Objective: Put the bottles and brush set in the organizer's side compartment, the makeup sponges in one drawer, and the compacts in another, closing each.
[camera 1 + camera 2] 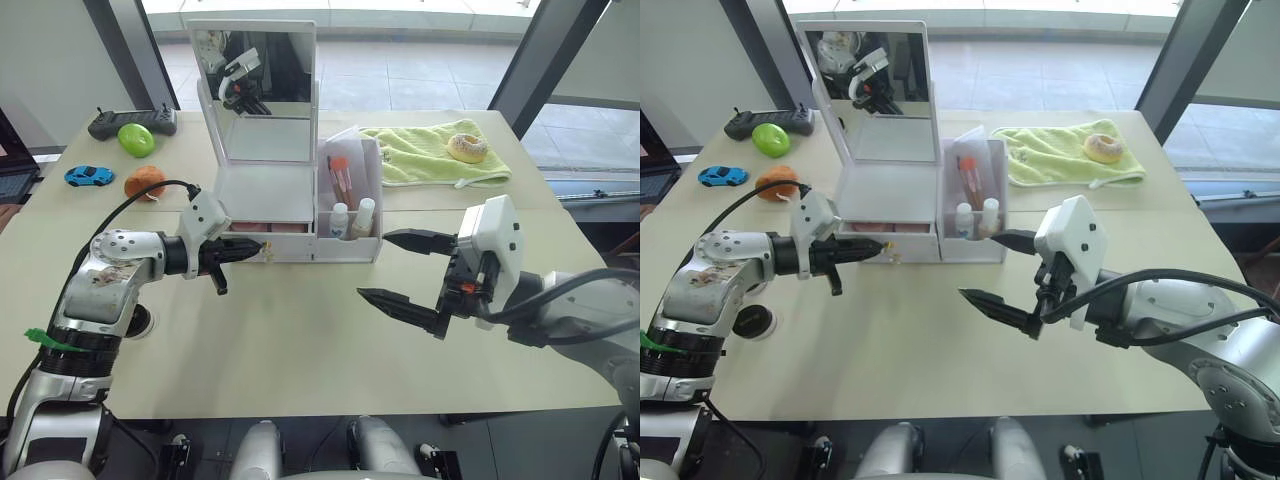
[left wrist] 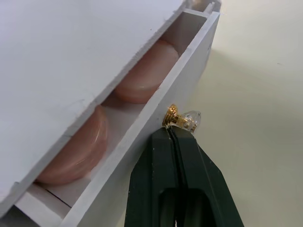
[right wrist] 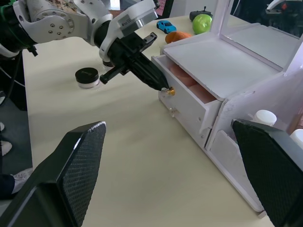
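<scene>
Overhead, left eye view: the white organizer [image 1: 300, 190] stood mid-table, bottles [image 1: 352, 220] and brush set [image 1: 340, 178] already in its side compartment [image 1: 372, 200].
Right eye view: the right gripper [image 1: 1002, 270] hung apart from the organizer, fingers spread wide, empty.
Left wrist view: the left gripper [image 2: 171, 135] was pressed closed, fingertips touching the drawer front just beside the gold knob [image 2: 182, 119] — the upper drawer [image 2: 156, 113] sat partly out, pink makeup sponges [image 2: 142, 75] inside.
Right wrist view: a black-lidded compact [image 3: 87, 77] lay on the table — near the left arm.
</scene>
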### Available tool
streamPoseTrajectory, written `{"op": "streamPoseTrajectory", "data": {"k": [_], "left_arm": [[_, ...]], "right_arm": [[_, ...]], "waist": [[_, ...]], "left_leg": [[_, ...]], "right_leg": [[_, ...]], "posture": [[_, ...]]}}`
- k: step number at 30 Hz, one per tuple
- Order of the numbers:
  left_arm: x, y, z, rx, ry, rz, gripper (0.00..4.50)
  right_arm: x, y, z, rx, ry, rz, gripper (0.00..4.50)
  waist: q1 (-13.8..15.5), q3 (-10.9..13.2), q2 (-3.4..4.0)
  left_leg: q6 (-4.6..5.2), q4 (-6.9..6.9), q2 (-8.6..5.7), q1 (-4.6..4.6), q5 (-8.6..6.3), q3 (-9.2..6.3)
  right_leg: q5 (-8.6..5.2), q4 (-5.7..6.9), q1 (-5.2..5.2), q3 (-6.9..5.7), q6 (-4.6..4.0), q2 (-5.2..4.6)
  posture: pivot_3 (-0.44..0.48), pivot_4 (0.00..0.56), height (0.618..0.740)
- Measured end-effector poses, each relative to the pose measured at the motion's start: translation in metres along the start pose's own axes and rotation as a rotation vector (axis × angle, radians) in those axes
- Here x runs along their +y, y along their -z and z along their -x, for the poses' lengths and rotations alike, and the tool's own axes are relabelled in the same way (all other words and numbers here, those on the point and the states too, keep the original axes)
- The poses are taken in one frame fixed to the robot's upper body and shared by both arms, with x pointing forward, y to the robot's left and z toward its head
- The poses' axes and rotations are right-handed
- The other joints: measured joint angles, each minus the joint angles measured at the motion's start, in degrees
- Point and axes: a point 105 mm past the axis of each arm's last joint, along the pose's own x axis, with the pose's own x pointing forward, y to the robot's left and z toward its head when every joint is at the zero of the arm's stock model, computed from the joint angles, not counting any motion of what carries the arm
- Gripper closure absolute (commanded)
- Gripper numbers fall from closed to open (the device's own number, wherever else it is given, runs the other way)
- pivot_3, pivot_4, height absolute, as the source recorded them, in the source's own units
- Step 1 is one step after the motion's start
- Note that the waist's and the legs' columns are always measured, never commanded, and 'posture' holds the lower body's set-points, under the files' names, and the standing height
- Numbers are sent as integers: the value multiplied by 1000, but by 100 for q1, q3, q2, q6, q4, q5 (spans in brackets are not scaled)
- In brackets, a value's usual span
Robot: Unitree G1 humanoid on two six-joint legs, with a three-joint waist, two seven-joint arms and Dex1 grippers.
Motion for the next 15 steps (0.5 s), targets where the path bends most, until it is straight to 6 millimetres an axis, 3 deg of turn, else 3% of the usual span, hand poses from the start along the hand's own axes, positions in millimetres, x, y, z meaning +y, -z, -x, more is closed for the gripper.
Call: {"op": "streamPoseTrajectory", "data": {"k": [15], "left_arm": [[4, 1, -9, -24, -31, 13, 4471]], "right_arm": [[4, -1, 1, 6, -30, -13, 0]], "waist": [[54, -1, 0]], "left_leg": [[0, 8, 0, 0, 0, 1]], "right_leg": [[5, 2, 3, 0, -3, -1]], "posture": [[0, 150, 740]]}}
